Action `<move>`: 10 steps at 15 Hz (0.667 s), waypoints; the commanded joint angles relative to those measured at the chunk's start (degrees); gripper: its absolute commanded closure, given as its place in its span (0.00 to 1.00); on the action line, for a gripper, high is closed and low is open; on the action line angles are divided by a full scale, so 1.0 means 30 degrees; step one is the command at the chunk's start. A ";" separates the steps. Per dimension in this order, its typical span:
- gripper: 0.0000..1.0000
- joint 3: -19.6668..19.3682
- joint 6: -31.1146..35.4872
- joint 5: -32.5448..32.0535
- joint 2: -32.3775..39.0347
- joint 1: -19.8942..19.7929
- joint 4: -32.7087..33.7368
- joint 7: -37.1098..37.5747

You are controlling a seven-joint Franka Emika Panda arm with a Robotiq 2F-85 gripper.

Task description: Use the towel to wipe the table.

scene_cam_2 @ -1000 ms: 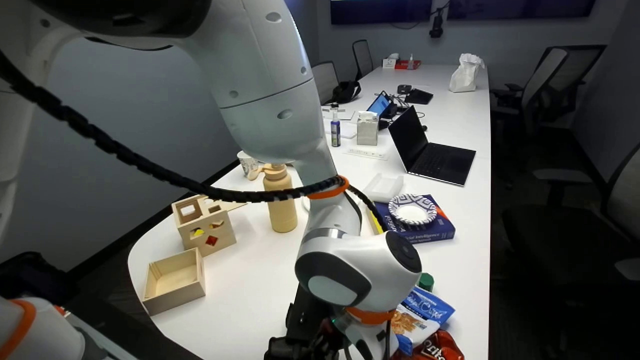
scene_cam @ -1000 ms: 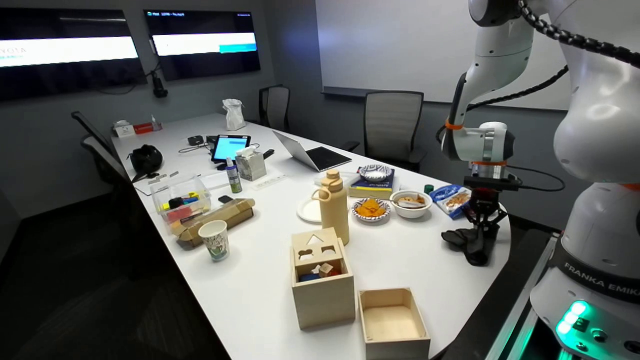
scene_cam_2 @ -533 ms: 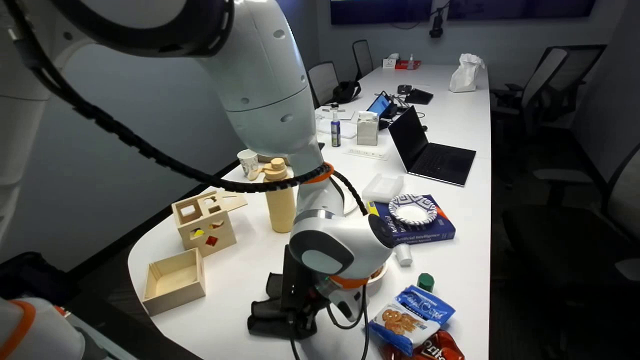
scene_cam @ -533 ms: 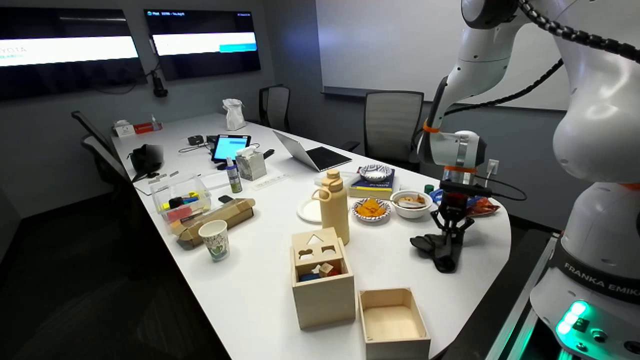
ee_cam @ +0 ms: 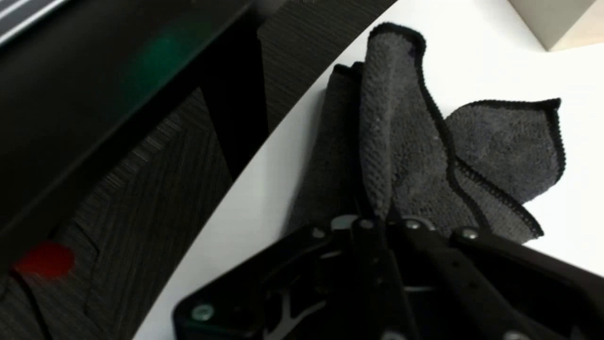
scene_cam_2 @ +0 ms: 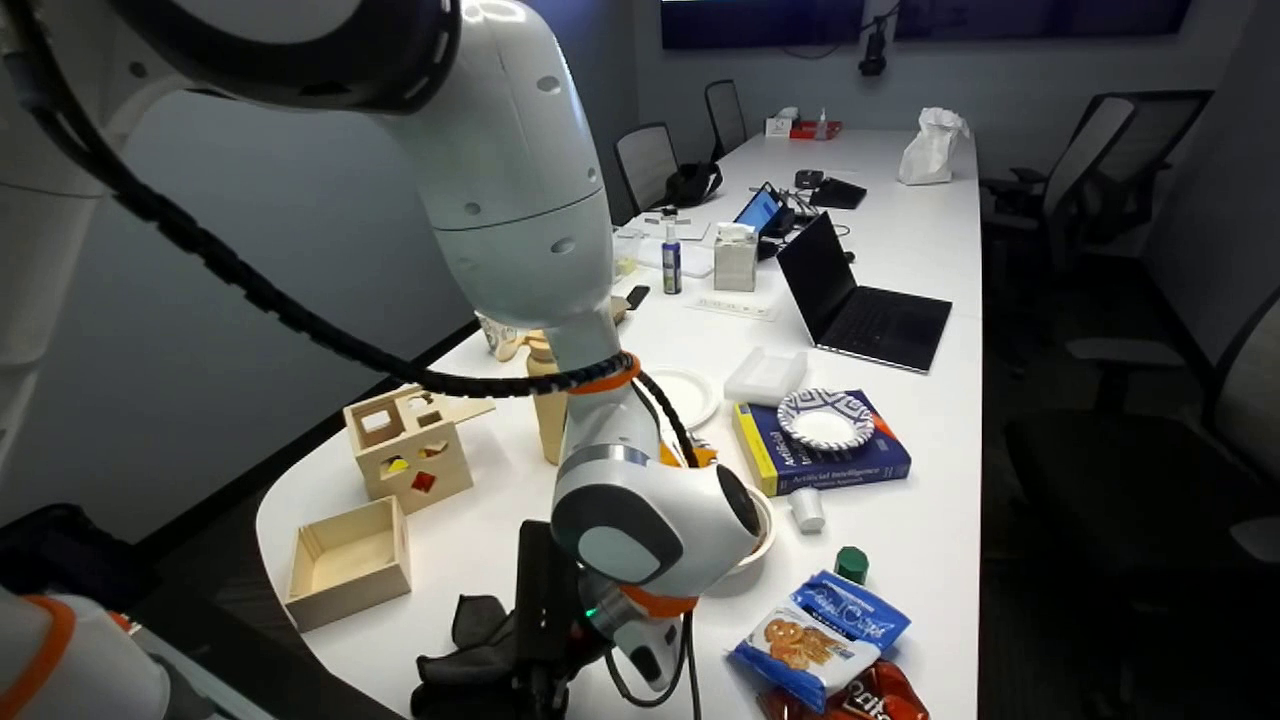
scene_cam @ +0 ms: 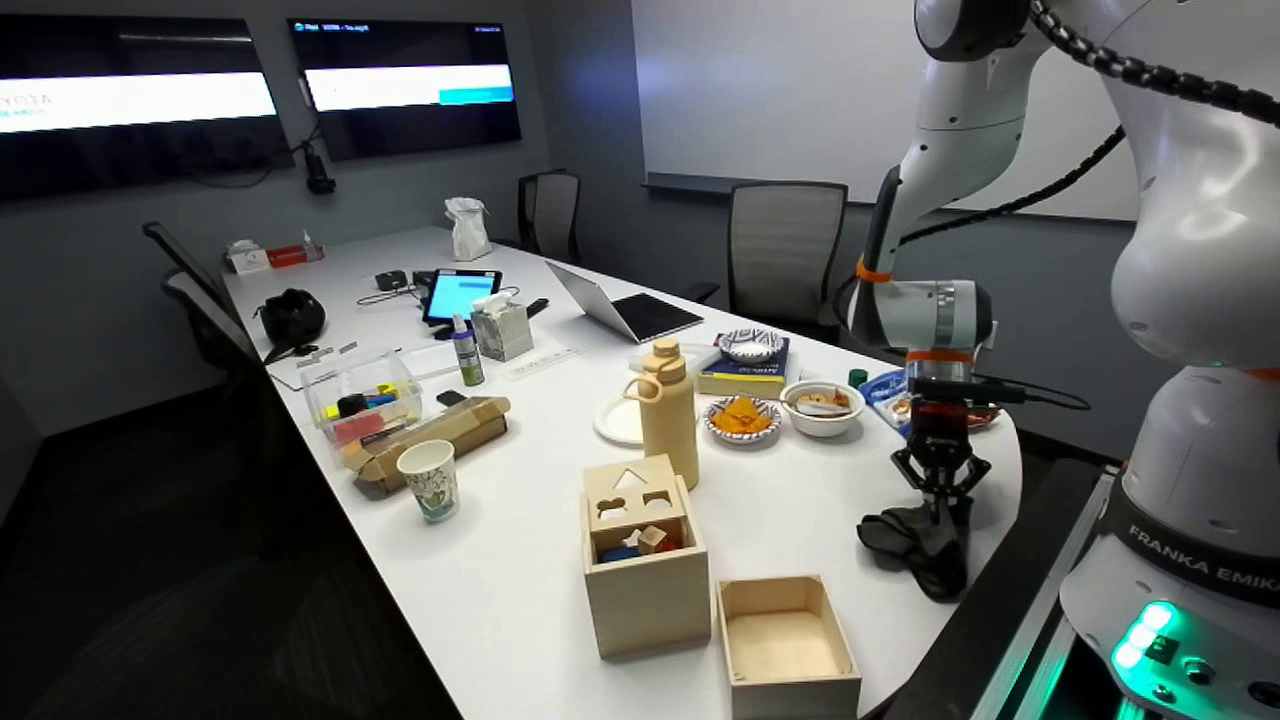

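Note:
The towel is a dark grey cloth with a black stitched edge. It lies bunched on the white table (scene_cam: 520,610) in an exterior view (scene_cam: 910,545), near the rounded end by the robot base. It also shows in an exterior view (scene_cam_2: 470,660) and in the wrist view (ee_cam: 415,141), spread in folds beyond the fingers. My gripper (scene_cam: 942,500) points down onto the towel. In the wrist view the gripper (ee_cam: 384,221) is shut on a raised fold of it, and the fingertips are partly hidden in the cloth. The table edge runs close beside the towel.
A wooden shape box (scene_cam: 650,600) and an open wooden tray (scene_cam: 795,695) stand near the towel. A tan bottle (scene_cam: 668,420), bowls of food (scene_cam: 820,415), a blue snack bag (scene_cam_2: 825,635), a red bag (scene_cam_2: 880,695) and a book (scene_cam_2: 830,465) are also on the table.
My gripper and the towel first moved away from the snack bags towards the table's middle. They then moved back towards the table edge near the robot base. The towel's folds have shifted.

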 commanded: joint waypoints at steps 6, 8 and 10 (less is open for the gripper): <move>0.99 0.1642 0.4138 0.0329 -0.1430 0.1514 -0.0904 0.0319; 0.99 0.2559 0.3903 0.0098 -0.1326 0.2147 -0.0699 0.0161; 0.99 0.3197 0.3410 -0.0351 -0.1010 0.2974 -0.0385 0.0156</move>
